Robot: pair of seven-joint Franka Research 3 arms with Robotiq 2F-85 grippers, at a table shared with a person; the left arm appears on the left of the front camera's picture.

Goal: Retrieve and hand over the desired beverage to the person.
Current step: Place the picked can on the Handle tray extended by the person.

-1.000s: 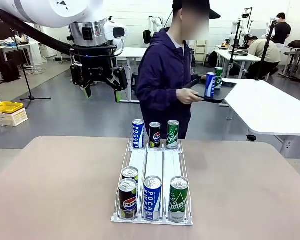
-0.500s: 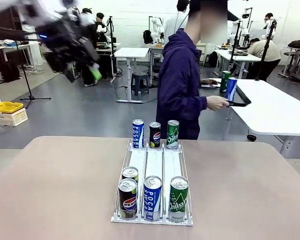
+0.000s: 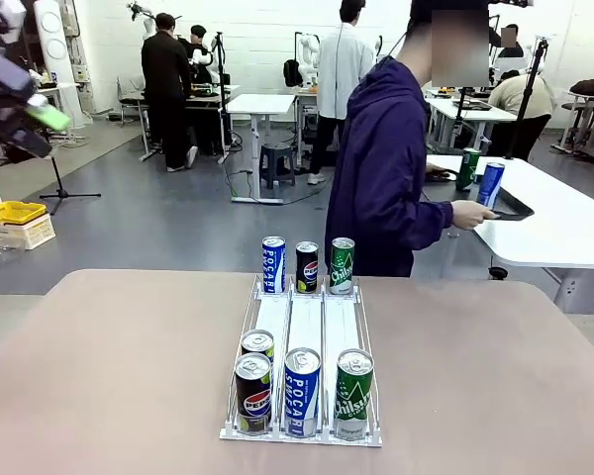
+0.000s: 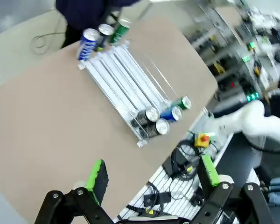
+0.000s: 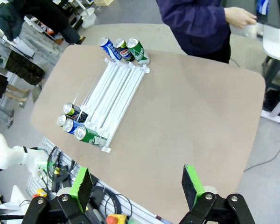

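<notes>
Seven drink cans being held in a white three-lane wire rack [image 3: 304,327] on the beige tabletop [image 3: 99,376], blue [image 3: 273,264], black [image 3: 307,266] and green [image 3: 343,265] cans standing at its far end, left fingers [image 4: 97,175] and right fingers [image 5: 192,185] being kept wide apart, empty.

A: What is hard to make out?
B: The left gripper [image 3: 20,99] is a motion smear at the front view's left edge, its jaws unreadable there.
A: And the cans?
B: The rear Pepsi can [image 3: 257,345] in the rack [image 3: 304,322] sits half hidden behind the front one. Through the left wrist, the labels blur. The person [image 3: 386,178] is cut off below by the table [image 3: 99,376]
</notes>
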